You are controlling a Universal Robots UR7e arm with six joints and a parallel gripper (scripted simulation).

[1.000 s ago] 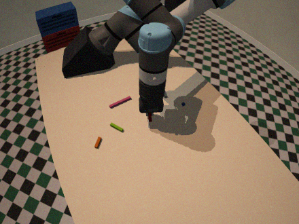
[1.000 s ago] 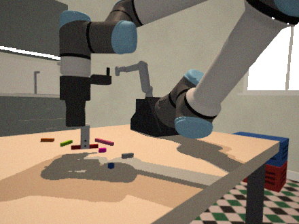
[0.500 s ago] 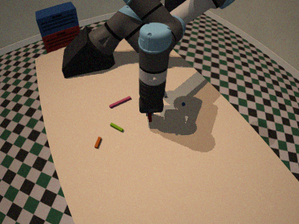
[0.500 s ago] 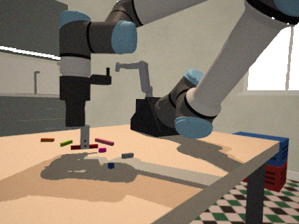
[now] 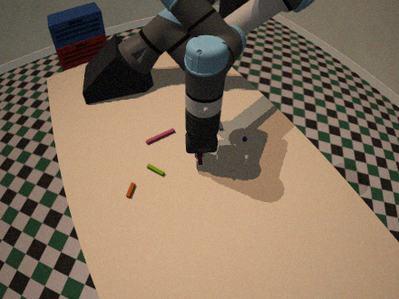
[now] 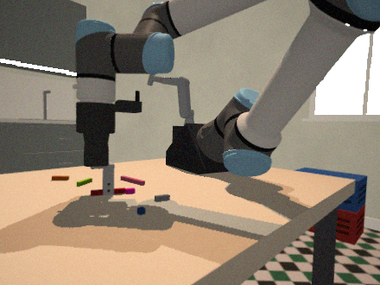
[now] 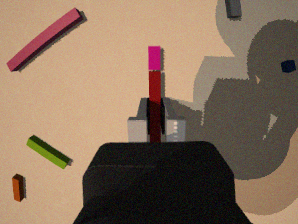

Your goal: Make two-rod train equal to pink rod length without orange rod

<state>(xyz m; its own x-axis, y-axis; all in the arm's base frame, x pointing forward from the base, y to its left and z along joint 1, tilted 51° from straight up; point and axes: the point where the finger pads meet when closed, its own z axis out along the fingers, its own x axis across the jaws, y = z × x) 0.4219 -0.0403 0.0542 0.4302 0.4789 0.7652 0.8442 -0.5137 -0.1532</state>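
My gripper [image 5: 199,157] [image 6: 108,188] [image 7: 154,109] is shut on the red rod [image 5: 200,161] [image 6: 97,193] [image 7: 155,85], at or just above the table. The magenta rod [image 6: 130,190] [image 7: 154,58] lies in line with the red rod's far end in the wrist view, with at most a very narrow gap; the top view does not show it. The pink rod [image 5: 160,136] [image 6: 132,180] [image 7: 45,40] lies apart at an angle. The red rod's near end is hidden by the gripper body in the wrist view.
The lime rod [image 5: 156,169] [image 6: 85,181] [image 7: 48,151] and orange rod [image 5: 131,190] [image 6: 60,178] [image 7: 17,187] lie on one side. The grey rod [image 6: 162,198] [image 7: 233,9] and blue rod [image 5: 245,139] [image 6: 141,211] [image 7: 288,66] lie on the other, in the arm's shadow.
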